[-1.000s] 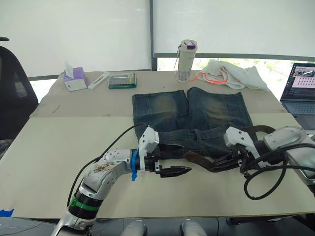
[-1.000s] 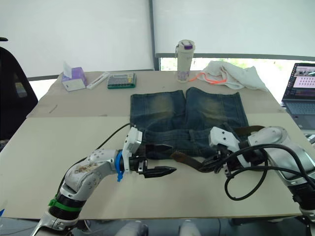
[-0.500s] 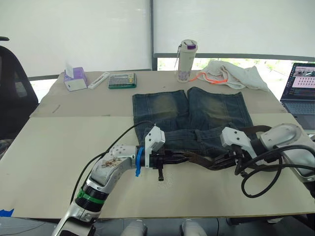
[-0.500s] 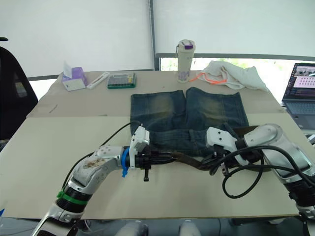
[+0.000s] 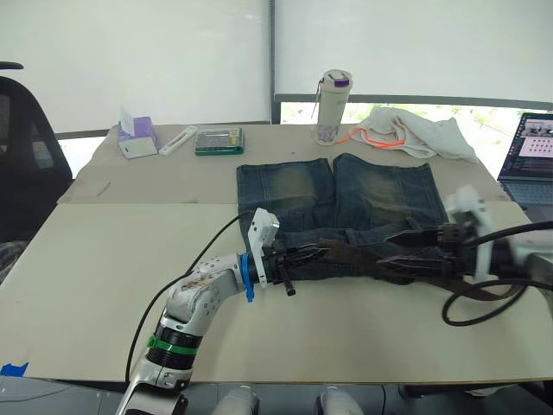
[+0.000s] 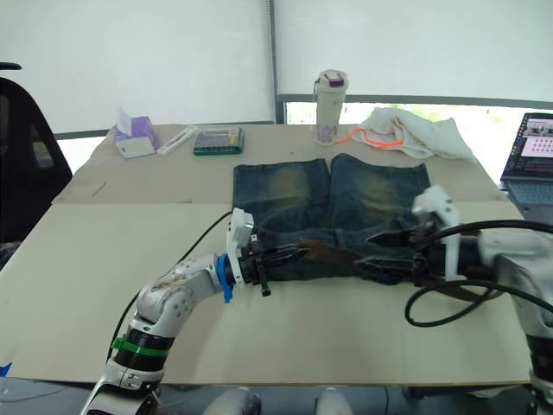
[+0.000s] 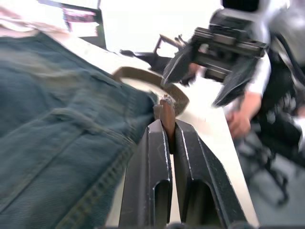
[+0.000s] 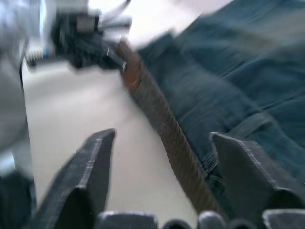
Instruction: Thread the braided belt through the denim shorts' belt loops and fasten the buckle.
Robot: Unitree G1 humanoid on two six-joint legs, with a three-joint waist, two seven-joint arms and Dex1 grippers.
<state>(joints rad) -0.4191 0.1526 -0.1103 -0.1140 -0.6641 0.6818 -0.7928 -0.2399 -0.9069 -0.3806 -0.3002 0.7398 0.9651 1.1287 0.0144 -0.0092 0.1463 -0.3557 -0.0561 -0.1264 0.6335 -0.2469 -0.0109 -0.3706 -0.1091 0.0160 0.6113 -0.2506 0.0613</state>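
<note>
Belt position: the braided belt [image 5: 346,256] lies across the near, waistband edge of the denim shorts [image 5: 346,194], running from the left gripper [image 5: 316,254] toward the right gripper [image 5: 390,251]. Its far portion loops off past the right side of the shorts onto the table [image 5: 104,259].
Belt relative to left fingers: the belt's tip stands edge-up between the two black fingers [image 7: 152,162], as the left wrist view shows.
Left fingers: clamped together on the belt tip, with no gap apart from the strap itself.
Belt relative to right fingers: in the right wrist view the strap [image 8: 162,124] runs between the two spread fingers [image 8: 93,157] without touching either.
Right fingers: released, spread wide; they hold nothing.
Left arm pose: forearm low over the table, reaching toward the robot's right, gripper at the waistband's left part.
Right arm pose: forearm level, pointing toward the robot's left, gripper facing the left one over the waistband's right part.
Shorts position: flat on the table, legs pointing away from the robot.
Belt loops: visible on the waistband. Buckle: cannot be made out.
</note>
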